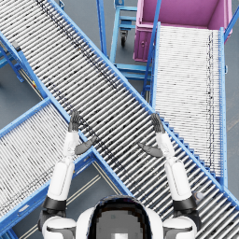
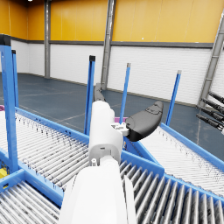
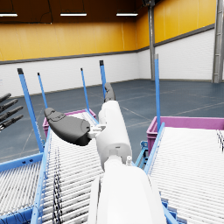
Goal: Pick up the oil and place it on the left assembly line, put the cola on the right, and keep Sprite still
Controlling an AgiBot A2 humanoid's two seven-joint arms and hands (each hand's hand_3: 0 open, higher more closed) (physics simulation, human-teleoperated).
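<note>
- Left hand (image 1: pixel 74 135): released. Its fingers (image 1: pixel 73 120) are stretched forward and spread, the thumb is turned inward, and nothing is in its grasp. It hovers over the near-left edge of the central roller conveyor (image 1: pixel 116 107).
- Right hand (image 1: pixel 159 137): released. Its fingers (image 1: pixel 156 122) are extended, the thumb points inward toward the other hand, and it holds nothing. It hovers over the same conveyor, toward its right rail.
- The two hands are level with each other and well apart, palms facing inward.
- Left wrist view: the left hand (image 2: pixel 139 123) shows with its dark thumb held clear above the rollers.
- Right wrist view: the right hand (image 3: pixel 70 127) shows the same open posture.
- Left assembly line (image 1: pixel 28 144): a roller bed with blue rails, beside the left arm.
- Right assembly line (image 1: pixel 186 84): a roller bed ahead and to the right, ending against a purple bin (image 1: pixel 186 11).
- Oil, cola and Sprite: their location cannot be told from these views.
</note>
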